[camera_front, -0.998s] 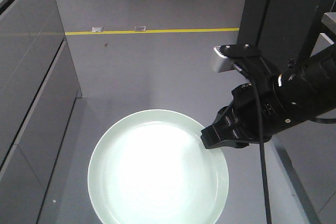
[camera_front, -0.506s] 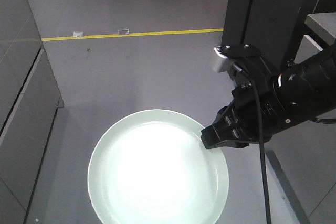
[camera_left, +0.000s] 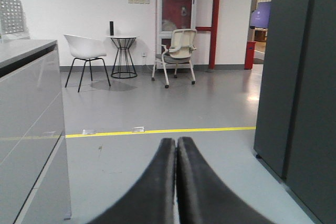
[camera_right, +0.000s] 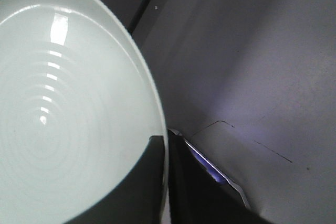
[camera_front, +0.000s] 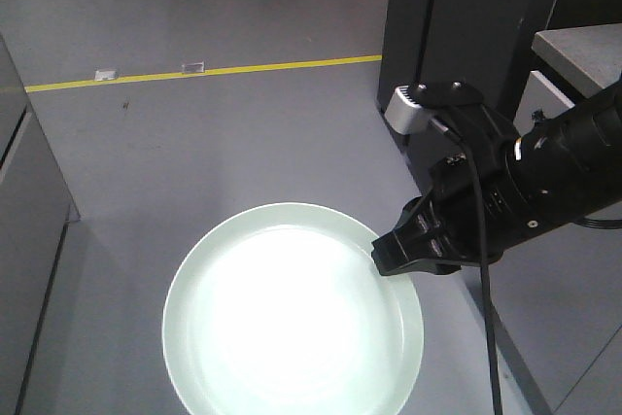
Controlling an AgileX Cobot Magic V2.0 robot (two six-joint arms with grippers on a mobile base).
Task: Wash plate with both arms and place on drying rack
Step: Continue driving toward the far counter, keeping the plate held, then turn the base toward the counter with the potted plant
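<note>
The pale mint-green plate point(camera_front: 292, 313) hangs tilted above the grey floor, low in the front view. My right gripper point(camera_front: 394, 258) is shut on its right rim; the black arm with its grey box module point(camera_front: 406, 109) reaches in from the right. In the right wrist view the plate point(camera_right: 68, 108) fills the left side, its rim pinched between the two black fingers point(camera_right: 149, 182). My left gripper point(camera_left: 176, 145) is shut with nothing in it, pointing out over the floor. The drying rack is out of view.
A yellow line point(camera_front: 204, 73) crosses the floor ahead. A dark tall cabinet point(camera_front: 466, 17) stands at the right with a grey counter point(camera_front: 578, 46) beside it. A grey cabinet point(camera_left: 26, 129) is at the left. Chairs point(camera_left: 176, 51) and a small table point(camera_left: 122, 53) stand by the far wall.
The background has slid left and the dark cabinet has come further into view, as the base turns. The plate and right gripper keep their place in the frame.
</note>
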